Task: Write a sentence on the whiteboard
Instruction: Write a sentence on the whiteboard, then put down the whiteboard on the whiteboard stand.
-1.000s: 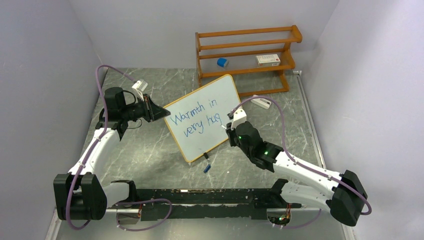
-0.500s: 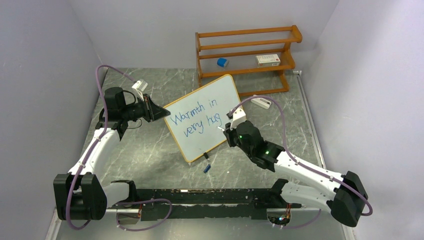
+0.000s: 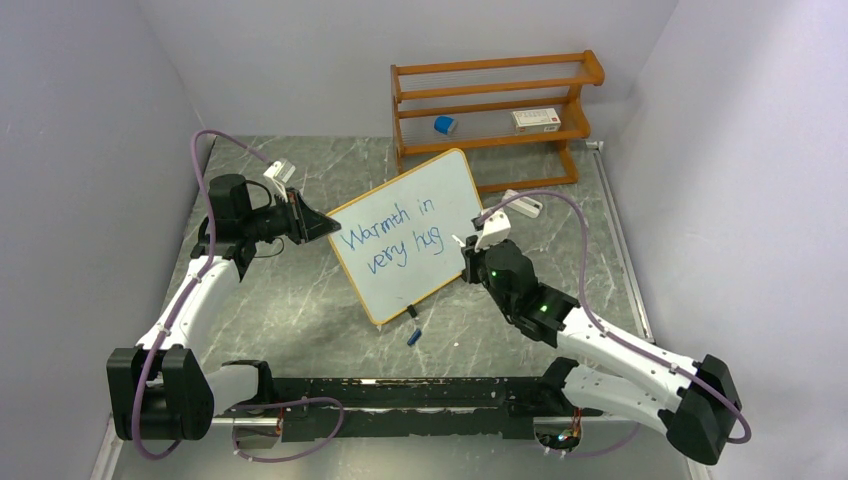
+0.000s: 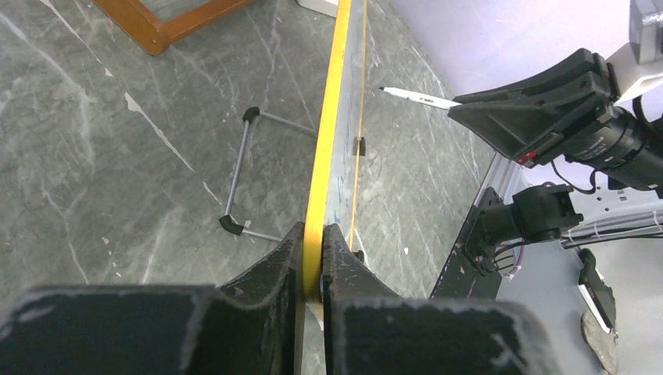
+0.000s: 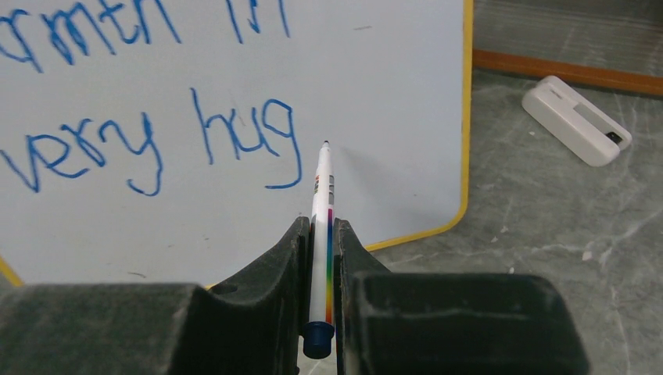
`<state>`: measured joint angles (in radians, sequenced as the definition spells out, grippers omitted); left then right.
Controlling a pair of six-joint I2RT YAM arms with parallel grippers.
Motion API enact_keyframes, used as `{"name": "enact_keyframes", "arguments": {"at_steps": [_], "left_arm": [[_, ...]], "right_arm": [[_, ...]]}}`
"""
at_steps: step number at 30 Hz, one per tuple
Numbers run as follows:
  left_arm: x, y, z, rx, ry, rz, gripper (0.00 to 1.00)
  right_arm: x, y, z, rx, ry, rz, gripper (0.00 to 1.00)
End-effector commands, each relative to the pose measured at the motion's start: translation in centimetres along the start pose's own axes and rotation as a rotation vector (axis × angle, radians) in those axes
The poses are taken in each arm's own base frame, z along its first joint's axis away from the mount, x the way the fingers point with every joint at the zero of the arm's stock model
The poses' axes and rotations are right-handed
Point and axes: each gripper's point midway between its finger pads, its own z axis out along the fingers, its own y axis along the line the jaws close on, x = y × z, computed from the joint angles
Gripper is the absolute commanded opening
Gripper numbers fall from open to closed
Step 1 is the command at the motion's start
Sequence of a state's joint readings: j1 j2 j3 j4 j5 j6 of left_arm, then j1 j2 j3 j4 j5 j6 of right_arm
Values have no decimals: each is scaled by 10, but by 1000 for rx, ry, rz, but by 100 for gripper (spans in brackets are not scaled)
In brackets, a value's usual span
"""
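Mid-surface (image 3: 290, 300), the whiteboard (image 3: 440, 190) stands tilted on its feet, in front of the wooden rack (image 3: 490, 100). I've got my left claw (image 4: 313, 234) pinched shut on the board's yellow left edge. My right claw (image 5: 321, 228) is closed around a marker (image 5: 322, 187), its tip pointing at the board just beside "hug". On the board, the sentence (image 3: 392, 238) reads "Warmth in very hug", blue, in two lines.
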<state>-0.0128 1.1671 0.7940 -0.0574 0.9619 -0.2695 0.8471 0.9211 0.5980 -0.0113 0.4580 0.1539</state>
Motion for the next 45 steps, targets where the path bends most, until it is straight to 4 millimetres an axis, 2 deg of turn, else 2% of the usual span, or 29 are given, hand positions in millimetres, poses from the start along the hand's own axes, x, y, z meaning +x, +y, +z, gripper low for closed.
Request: {"name": "enact_keyframes", "arguments": {"at_steps": [1,26,30,35,39,45], "left_arm": [[9,28,-1,-121,21,-13,5],[10,29,-1,-123,22,-13,5],[10,29,-1,-125,23,-14,5],[9,30,-2,-136,20,-13,5],[8,30,-4,-150,15,-12,17],[2,35,-9,-216,-5,-2,41]], "right_arm": [[2,-11,7,54,-14,19,0],[14,-3,26,-4,8,22,0],[12,-3,25,-6,8,24,0],[2,-6,14,-9,-2,27,0],[-13,-9,3,-13,-30,44,0],[-21,-17,-15,1,-36,52,0]]}}
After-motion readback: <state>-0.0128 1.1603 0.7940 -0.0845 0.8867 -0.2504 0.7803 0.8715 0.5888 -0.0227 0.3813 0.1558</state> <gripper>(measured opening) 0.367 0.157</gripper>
